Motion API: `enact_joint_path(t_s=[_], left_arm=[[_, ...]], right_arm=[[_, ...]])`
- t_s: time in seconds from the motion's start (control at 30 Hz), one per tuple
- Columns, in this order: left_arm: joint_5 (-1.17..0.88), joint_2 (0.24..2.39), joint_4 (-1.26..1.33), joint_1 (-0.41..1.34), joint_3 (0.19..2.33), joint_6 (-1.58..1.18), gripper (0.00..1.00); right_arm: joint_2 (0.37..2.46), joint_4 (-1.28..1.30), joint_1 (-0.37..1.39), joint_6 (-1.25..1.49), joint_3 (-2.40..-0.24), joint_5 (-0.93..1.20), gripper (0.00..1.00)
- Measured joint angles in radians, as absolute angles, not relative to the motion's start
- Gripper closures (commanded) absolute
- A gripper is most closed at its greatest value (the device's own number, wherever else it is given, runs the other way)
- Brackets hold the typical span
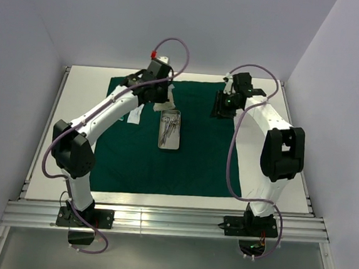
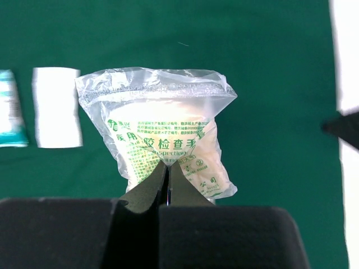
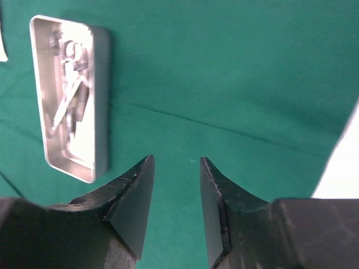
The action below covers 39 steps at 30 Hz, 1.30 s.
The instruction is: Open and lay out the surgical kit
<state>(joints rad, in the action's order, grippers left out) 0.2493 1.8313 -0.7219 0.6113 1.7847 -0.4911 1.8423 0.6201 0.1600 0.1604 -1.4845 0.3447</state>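
Observation:
The dark green cloth wrap (image 1: 196, 164) lies spread open on the table. The steel tray (image 1: 170, 130) stands near its middle with slim steel instruments (image 3: 67, 92) inside; it also shows in the right wrist view (image 3: 98, 112). My left gripper (image 2: 167, 163) is shut on a clear plastic packet with green print (image 2: 162, 131), held over the cloth's far left part (image 1: 160, 94). Two other pale packets, a white one (image 2: 56, 106) and a teal-printed one (image 2: 11, 109), lie on the cloth to its left. My right gripper (image 3: 176, 159) is open and empty over bare cloth, right of the tray (image 1: 222, 105).
The white table (image 1: 83, 88) borders the cloth on all sides, with walls close around it. A dark part of the right arm (image 2: 343, 128) shows at the right edge of the left wrist view. A crease runs across the cloth (image 3: 224, 126).

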Motion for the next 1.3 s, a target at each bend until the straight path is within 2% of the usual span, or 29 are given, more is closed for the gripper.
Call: enact_joint_path(t_s=[0.27, 0.57, 1.13, 1.23, 1.3], left_arm=[[0.261, 1.863, -0.727, 0.423, 1.748, -0.47, 1.0], [0.26, 1.863, -0.742, 0.378, 1.702, -0.441, 1.0], [0.26, 1.863, -0.761, 0.331, 1.695, -0.435, 1.0], [0.26, 1.863, -0.767, 0.331, 1.689, -0.434, 1.0], [0.26, 1.863, -0.769, 0.331, 1.689, -0.434, 1.0]], right_arm=[[1.963, 0.613, 0.351, 0.226, -1.575, 0.325, 0.56], [2.047, 0.614, 0.521, 0.281, -1.663, 0.208, 0.54], [2.136, 0.616, 0.567, 0.322, -1.682, 0.037, 0.74], [2.148, 0.614, 0.57, 0.328, -1.683, 0.038, 0.8], [2.152, 0.616, 0.57, 0.332, -1.683, 0.037, 0.89]])
